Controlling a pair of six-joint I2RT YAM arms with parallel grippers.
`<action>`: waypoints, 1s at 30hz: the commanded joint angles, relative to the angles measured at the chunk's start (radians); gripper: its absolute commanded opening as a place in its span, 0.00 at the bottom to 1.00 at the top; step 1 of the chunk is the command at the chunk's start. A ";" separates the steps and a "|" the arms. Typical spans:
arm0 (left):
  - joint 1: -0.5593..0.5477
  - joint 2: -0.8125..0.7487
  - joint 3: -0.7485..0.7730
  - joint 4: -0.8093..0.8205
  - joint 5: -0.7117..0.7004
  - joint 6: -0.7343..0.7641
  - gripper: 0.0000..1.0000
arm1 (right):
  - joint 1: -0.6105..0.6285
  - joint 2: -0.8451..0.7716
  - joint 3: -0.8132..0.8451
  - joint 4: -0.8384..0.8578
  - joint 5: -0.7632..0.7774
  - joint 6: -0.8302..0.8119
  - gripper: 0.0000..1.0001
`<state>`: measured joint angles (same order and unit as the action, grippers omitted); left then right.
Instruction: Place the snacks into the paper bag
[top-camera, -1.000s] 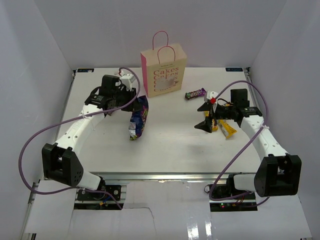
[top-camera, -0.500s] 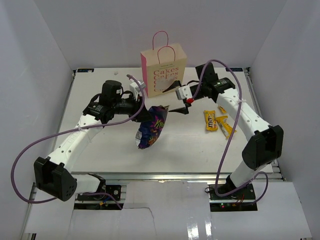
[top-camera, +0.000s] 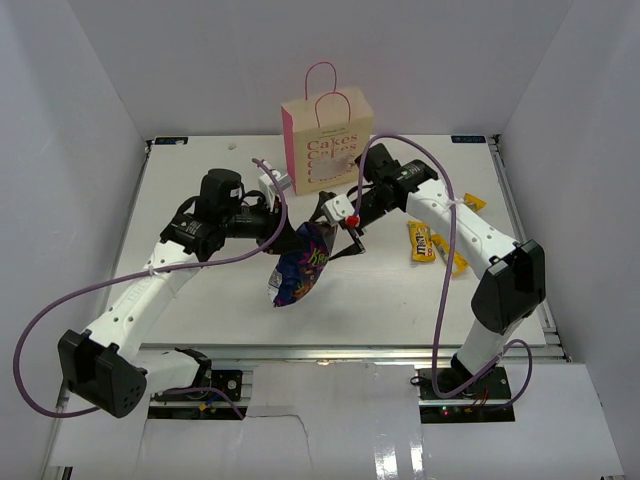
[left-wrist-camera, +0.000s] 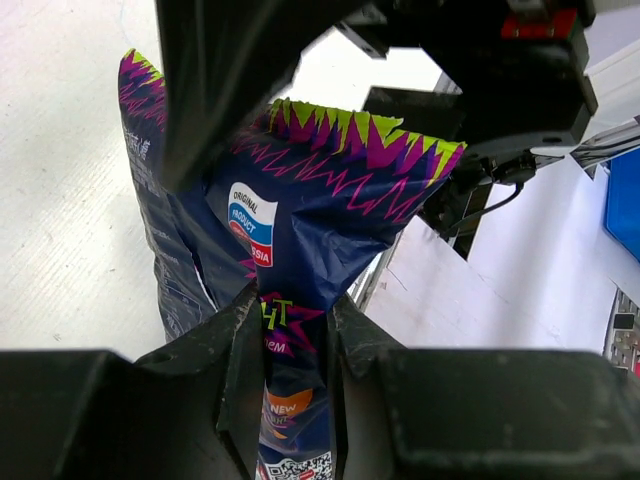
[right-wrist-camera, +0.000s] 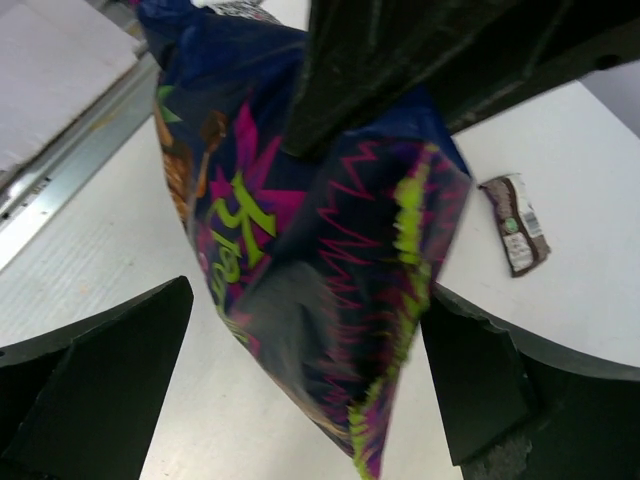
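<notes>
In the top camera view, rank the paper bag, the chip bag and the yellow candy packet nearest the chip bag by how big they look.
1. paper bag, largest
2. chip bag, crumpled, so how far it trails is unsure
3. yellow candy packet, clearly smallest

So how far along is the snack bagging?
Done: nothing visibly bagged yet. The paper bag stands at the back, its inside unseen.
In hand: the left gripper is shut on the chip bag mid-table, and the right gripper is open astride it.
Left: the chip bag, three yellow candy packets on the table at right, and the brown candy bar.
</notes>
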<state>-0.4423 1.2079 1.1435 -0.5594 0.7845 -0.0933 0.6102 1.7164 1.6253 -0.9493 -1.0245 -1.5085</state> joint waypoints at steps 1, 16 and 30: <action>-0.004 -0.065 0.021 0.093 0.052 0.007 0.00 | 0.022 -0.003 0.002 -0.138 -0.042 -0.048 1.00; -0.007 -0.120 0.006 0.121 -0.010 -0.043 0.01 | 0.088 0.025 0.013 -0.023 -0.008 0.192 0.22; -0.007 -0.439 0.011 0.213 -0.533 -0.115 0.88 | -0.004 -0.098 0.135 0.253 0.006 0.510 0.08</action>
<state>-0.4511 0.8509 1.1019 -0.4316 0.4202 -0.1959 0.6262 1.7061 1.6352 -0.8928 -0.9577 -1.1500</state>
